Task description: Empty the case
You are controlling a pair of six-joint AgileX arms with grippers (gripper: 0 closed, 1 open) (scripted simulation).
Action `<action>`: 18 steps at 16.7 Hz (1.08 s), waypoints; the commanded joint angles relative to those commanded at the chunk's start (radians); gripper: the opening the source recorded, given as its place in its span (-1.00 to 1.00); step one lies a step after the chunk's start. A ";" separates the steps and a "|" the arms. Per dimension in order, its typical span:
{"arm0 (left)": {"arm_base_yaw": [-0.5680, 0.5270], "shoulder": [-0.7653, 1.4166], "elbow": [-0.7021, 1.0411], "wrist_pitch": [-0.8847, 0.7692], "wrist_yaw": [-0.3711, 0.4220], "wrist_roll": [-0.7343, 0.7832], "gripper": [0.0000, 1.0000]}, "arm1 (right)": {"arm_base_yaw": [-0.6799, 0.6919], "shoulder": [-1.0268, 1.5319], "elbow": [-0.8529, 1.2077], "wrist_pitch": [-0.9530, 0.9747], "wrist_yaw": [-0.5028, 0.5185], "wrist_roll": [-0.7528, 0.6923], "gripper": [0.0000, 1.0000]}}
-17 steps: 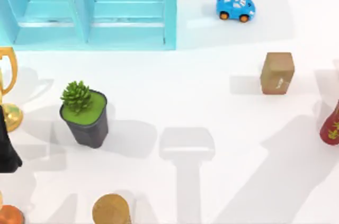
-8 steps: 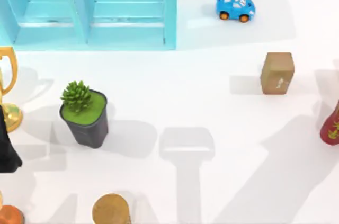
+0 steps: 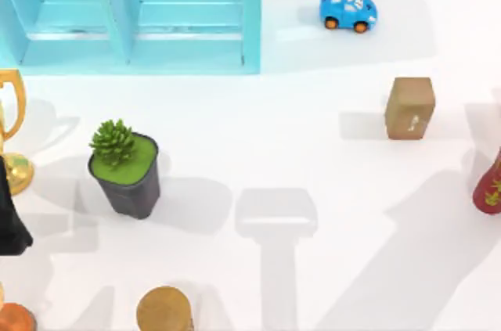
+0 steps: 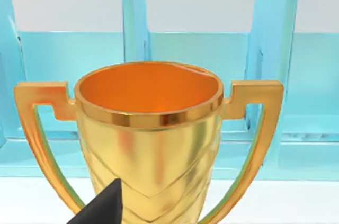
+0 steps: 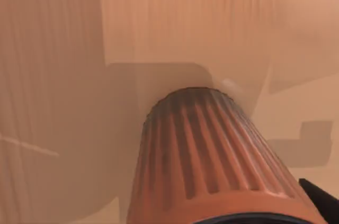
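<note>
Left claw (image 3: 9, 221) beside unlabelled gold trophy (image 4: 148, 144)

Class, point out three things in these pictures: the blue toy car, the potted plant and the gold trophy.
blue toy car (image 3: 347, 11), top view, on its roof.
potted plant (image 3: 125, 168), top view, on its green soil.
gold trophy (image 4: 149, 144), left wrist view, on the cup's front.

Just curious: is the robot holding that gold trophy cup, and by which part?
Cannot be told: the left gripper sits against the trophy low on its body, grip unseen.
</note>
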 joint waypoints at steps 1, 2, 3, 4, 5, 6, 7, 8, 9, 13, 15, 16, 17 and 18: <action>0.000 0.000 0.000 0.000 0.000 0.000 1.00 | 0.000 0.000 0.002 -0.002 0.000 0.000 -1.00; 0.000 0.000 0.000 0.000 0.000 0.000 1.00 | 0.000 0.001 0.011 -0.014 0.000 0.000 -1.00; 0.000 0.000 0.000 0.000 0.000 0.000 1.00 | -0.001 0.003 0.030 -0.035 0.000 0.001 -1.00; 0.000 0.000 0.000 0.000 0.000 0.000 1.00 | -0.003 0.005 0.054 -0.064 0.000 0.003 -1.00; 0.000 0.000 0.000 0.000 0.000 0.000 1.00 | -0.005 0.008 0.085 -0.098 0.000 0.004 -1.00; 0.000 0.000 0.000 0.000 0.000 0.000 1.00 | -0.007 0.010 0.120 -0.136 0.000 0.005 -1.00; 0.000 0.000 0.000 0.000 0.000 0.000 1.00 | -0.009 0.012 0.159 -0.175 -0.001 0.005 -1.00; 0.000 0.000 0.000 0.000 0.000 0.000 1.00 | -0.011 0.014 0.199 -0.216 -0.002 0.006 -1.00; 0.000 0.000 0.000 0.000 0.000 0.000 1.00 | -0.013 0.014 0.240 -0.255 -0.002 0.007 -1.00; 0.000 0.000 0.000 0.000 0.000 0.000 1.00 | -0.012 0.002 0.383 -0.395 0.000 0.005 -1.00; 0.000 0.000 0.000 0.000 0.000 0.000 1.00 | -0.009 -0.009 0.431 -0.449 0.000 0.002 -1.00; 0.000 0.000 0.000 0.000 0.000 0.000 1.00 | -0.007 -0.015 0.448 -0.471 0.000 0.000 -1.00; 0.000 0.000 0.000 0.000 0.000 0.000 1.00 | -0.006 -0.020 0.462 -0.487 0.000 -0.002 -1.00; 0.000 0.000 0.000 0.000 0.000 0.000 1.00 | -0.005 -0.025 0.471 -0.499 0.000 -0.004 -1.00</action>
